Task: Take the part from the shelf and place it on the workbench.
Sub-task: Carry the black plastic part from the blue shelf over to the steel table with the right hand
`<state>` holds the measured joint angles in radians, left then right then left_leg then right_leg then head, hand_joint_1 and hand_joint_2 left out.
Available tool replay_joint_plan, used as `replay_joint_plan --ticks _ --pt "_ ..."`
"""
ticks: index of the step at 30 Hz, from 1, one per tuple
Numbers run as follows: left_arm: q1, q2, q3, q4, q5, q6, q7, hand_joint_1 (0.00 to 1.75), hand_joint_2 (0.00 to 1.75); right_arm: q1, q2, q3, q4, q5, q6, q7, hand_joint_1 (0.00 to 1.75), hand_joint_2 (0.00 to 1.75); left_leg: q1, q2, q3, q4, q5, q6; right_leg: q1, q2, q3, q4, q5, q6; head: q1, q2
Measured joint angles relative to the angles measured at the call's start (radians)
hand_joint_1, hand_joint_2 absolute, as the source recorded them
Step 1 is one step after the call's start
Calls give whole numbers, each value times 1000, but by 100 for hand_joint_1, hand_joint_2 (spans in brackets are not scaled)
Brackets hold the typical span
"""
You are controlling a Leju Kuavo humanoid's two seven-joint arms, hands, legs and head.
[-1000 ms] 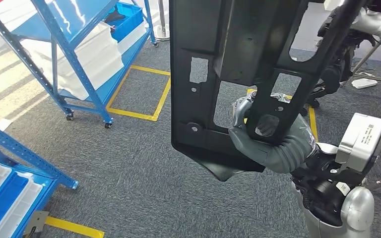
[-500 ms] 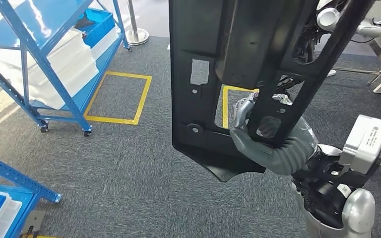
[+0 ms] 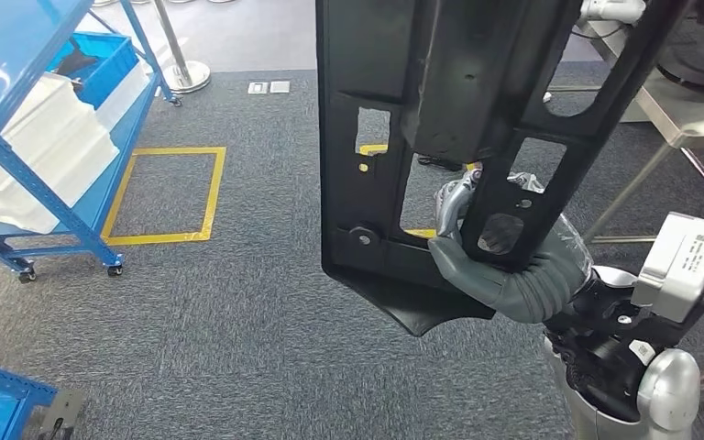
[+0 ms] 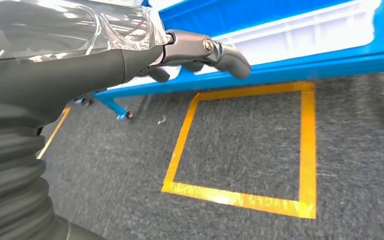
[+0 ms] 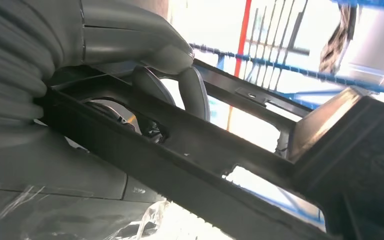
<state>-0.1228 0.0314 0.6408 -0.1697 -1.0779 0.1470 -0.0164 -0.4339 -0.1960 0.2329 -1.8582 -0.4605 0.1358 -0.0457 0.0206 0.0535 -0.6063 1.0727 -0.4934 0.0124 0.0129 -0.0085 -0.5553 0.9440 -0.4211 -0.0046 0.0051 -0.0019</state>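
Note:
A large black plastic part (image 3: 458, 82), a flat frame with several cut-outs, stands upright close in front of me in the head view. My right hand (image 3: 490, 266) grips it near its lower edge, with fingers (image 3: 452, 203) reaching through one cut-out. The right wrist view shows the same part (image 5: 205, 150) with my right hand's fingers (image 5: 180, 90) wrapped over one of its bars. My left hand (image 4: 195, 50) hangs above the carpet, holding nothing. The metal workbench (image 3: 687, 115) stands at the far right, partly hidden behind the part.
A blue wheeled shelf (image 3: 18, 119) with white bins stands at the far left, beside a yellow tape square (image 3: 160, 197) on the grey carpet. A stanchion base (image 3: 186, 75) sits behind it. Another blue rack's corner (image 3: 0, 394) lies at the lower left.
The whole view has swung to the right: the shelf and tape square slid left and the workbench came in at the right. The part stays held in my right hand.

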Motion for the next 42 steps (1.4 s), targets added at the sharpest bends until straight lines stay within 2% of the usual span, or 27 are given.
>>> replay_joint_plan --ticks 2,3,4,5,6,8,10,12,14,16,18,19,20,21,23,24,25,27,29,31,33,34,35,36,38,40,42 --pt "5 1 1 0 0 0 0 0 175 0 2 0 0 0 0 0 175 175 -1 -35 -51 138 -74 -2 0 23 -15 0 12 -6 -1 0" --pt "6 2 1 0 0 0 0 0 175 1 3 0 0 0 0 1 175 175 -2 -41 -66 183 -90 -2 0 36 -22 0 19 -6 -1 0" --pt "7 2 1 0 0 0 0 0 175 2 3 0 0 0 0 2 175 175 -2 -44 -63 193 -87 -2 0 50 -29 0 25 -5 -1 0" --pt "6 2 1 0 -1 0 0 0 175 2 3 0 0 0 0 2 175 175 -2 -47 -39 158 -65 -1 -1 64 -36 1 31 -3 -1 0" --pt "5 3 0 0 -1 0 0 0 175 2 3 0 0 0 0 3 175 175 -1 -55 2 90 -35 0 -2 77 -42 2 36 0 -1 0" --pt "4 3 0 0 -1 0 0 0 175 2 3 0 -1 0 0 3 175 175 2 -97 83 -53 10 4 -1 102 -54 7 46 9 -1 0" --pt "4 3 0 0 -1 0 0 0 175 1 3 0 -2 0 0 3 175 175 2 -123 108 -107 20 6 0 124 -66 12 55 18 0 0" --pt "3 2 0 0 -3 1 0 0 175 2 2 0 -2 0 0 3 175 175 2 -105 101 -109 25 12 -2 139 -76 16 62 26 0 0" --pt "0 1 0 0 -11 4 -4 0 175 3 0 -1 -2 0 -1 3 175 175 3 -82 96 -111 34 26 -2 105 -98 57 34 35 2 0" --pt "2 1 -1 0 -20 8 -11 0 175 4 -1 -2 -3 0 -1 4 175 175 1 -57 89 -112 41 36 -3 46 -149 180 -40 46 5 0" --pt "7 2 -1 0 -27 11 -15 0 175 7 -1 -2 -2 0 -2 5 175 175 -1 -30 82 -112 44 39 -10 24 -197 308 -99 54 5 0" --pt "8 2 -1 0 -29 12 -15 0 175 8 -1 -2 -2 0 -2 5 175 175 -2 -17 80 -112 45 38 -13 21 -198 328 -103 56 6 0" --pt "8 2 -1 0 -31 13 -16 0 175 9 -1 -2 -2 0 -2 6 175 175 -2 -4 79 -112 46 38 -15 17 -177 305 -90 56 6 0" --pt "7 2 -1 0 -32 13 -16 0 175 9 -2 -2 -3 0 -2 7 175 175 -2 8 79 -111 46 37 -15 8 -137 243 -63 55 6 0" --pt "6 2 -2 0 -33 13 -18 0 175 7 -3 -3 -4 0 -3 8 175 175 -4 29 81 -111 45 32 -6 -43 -48 91 -17 48 6 0" --pt "5 2 -2 0 -33 13 -19 0 175 6 -3 -4 -4 0 -3 8 175 175 -6 39 82 -110 44 28 0 -63 -23 42 -7 43 6 0" --pt "5 2 -2 0 -34 13 -20 0 175 5 -4 -4 -5 0 -4 8 175 175 -8 49 82 -110 43 22 6 -74 -14 20 -6 39 6 0" --pt "4 1 -2 0 -35 13 -20 0 175 5 -4 -6 -8 0 -5 9 175 175 -9 67 83 -110 40 11 9 -54 -18 16 -3 29 6 0" --pt "1 0 -3 0 -35 13 -20 0 175 3 -5 -7 -13 0 -7 9 175 175 -4 41 71 -81 18 2 4 -31 -18 9 3 18 6 0" --pt "4 1 -3 0 -35 14 -20 0 175 2 -5 -7 -16 0 -9 9 175 175 0 -12 20 28 -39 -3 0 -9 -19 6 8 7 5 0" --pt "9 2 -3 0 -35 14 -20 0 175 4 -3 -7 -16 0 -12 10 175 175 1 -37 -50 167 -88 -7 -1 18 -21 7 10 2 4 0" --pt "10 2 -3 0 -35 14 -20 0 175 5 -3 -7 -16 0 -13 11 175 175 1 -42 -69 198 -88 -9 -1 32 -21 7 10 1 3 0" --pt "10 3 -3 0 -35 14 -20 0 175 5 -3 -7 -16 0 -13 12 175 175 2 -44 -69 189 -69 -11 -2 47 -21 9 10 2 3 0" --pt "9 3 -3 0 -35 14 -20 0 175 6 -3 -7 -16 0 -13 13 175 175 4 -49 -50 139 -34 -14 -4 61 -20 12 9 3 3 0" --pt "8 3 -3 0 -35 14 -20 0 175 6 -3 -7 -17 0 -14 14 175 175 12 -85 9 0 31 -19 -6 87 -25 26 4 11 2 0" --pt "8 3 -3 0 -36 13 -20 0 175 5 -3 -7 -18 0 -14 14 175 175 16 -116 38 -71 49 -16 -7 110 -40 38 3 22 2 0" --pt "7 3 -3 0 -36 13 -20 0 175 6 -4 -8 -19 0 -15 14 175 175 13 -108 38 -77 48 -3 -10 132 -52 37 10 32 3 0"
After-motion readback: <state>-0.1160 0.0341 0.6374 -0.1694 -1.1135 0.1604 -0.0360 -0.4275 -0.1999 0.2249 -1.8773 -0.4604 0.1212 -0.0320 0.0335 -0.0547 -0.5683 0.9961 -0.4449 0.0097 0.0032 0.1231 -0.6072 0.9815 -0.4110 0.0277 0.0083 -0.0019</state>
